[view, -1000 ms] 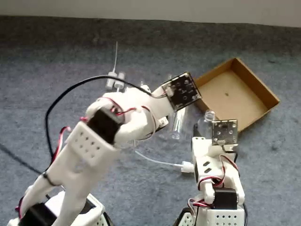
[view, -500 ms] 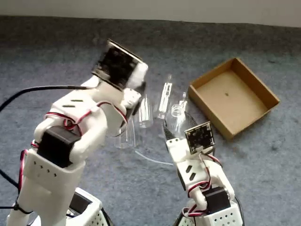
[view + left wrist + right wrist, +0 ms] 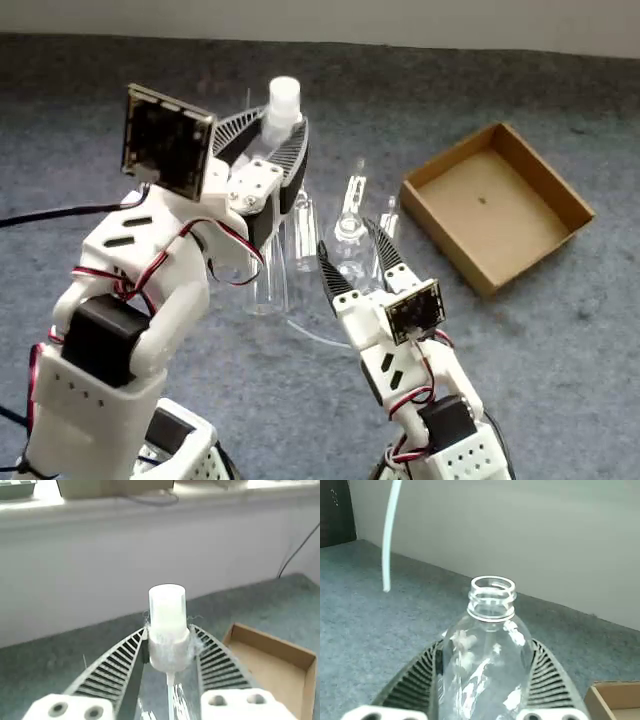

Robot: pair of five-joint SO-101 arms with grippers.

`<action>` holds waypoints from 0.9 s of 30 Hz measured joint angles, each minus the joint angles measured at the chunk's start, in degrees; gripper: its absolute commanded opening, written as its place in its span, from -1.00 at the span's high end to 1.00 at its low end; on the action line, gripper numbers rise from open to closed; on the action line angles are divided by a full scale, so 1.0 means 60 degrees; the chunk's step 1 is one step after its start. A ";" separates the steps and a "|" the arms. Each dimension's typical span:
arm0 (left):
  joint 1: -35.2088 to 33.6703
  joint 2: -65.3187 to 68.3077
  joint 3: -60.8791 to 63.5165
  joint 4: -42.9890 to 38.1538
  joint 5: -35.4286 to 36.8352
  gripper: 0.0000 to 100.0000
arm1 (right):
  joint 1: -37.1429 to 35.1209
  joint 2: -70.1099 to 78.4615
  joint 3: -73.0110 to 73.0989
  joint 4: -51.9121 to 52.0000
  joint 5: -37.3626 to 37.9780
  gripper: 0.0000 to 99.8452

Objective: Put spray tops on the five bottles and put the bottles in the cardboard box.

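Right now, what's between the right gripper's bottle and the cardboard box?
High view: one clear item beside the held bottle, then bare carpet to the box.

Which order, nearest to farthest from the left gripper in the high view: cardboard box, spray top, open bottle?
1. The spray top, held in the left gripper.
2. The open bottle, in the right gripper, mid-table.
3. The cardboard box, farthest, on the right arm's side.
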 measured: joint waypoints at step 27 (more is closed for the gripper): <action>0.1949 -0.1656 0.3839 -0.5802 0.0850 0.99 | 0.0000 0.0000 0.0000 0.0952 0.0000 0.87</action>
